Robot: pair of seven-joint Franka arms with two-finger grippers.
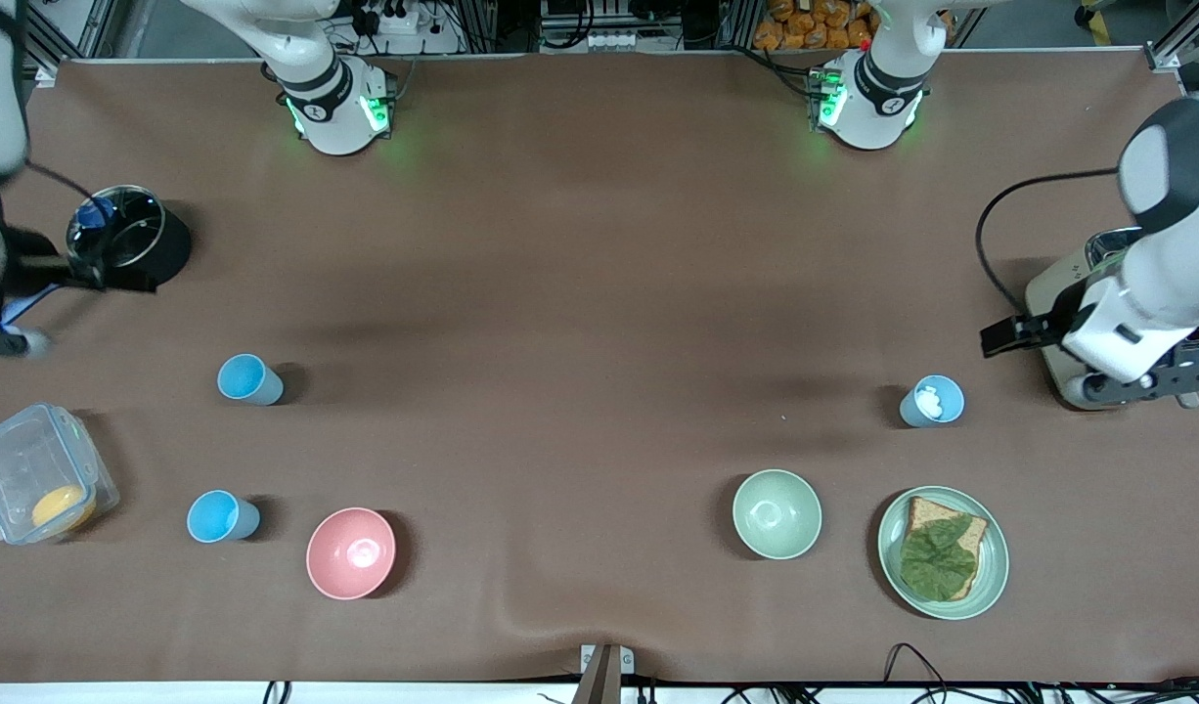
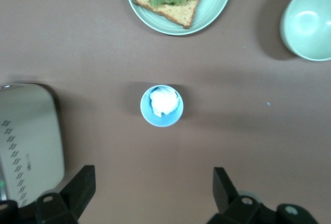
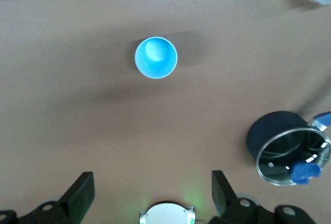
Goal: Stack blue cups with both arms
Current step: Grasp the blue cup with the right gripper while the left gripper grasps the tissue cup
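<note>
Grey-blue and upright, the three blue cups stand well apart on the worktop: the two empty cups toward the right arm's end, the cup holding something white near the left gripper. Both it and the right gripper hang wide open, each nearest its own cup.

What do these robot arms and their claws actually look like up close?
Both arms are glossy white with rounded segments and black bands at the joints. Each base glows green, and a black cable loops beside the left arm. The left gripper and right gripper each end in two black, wedge-shaped fingers with small round screws at their roots.
</note>
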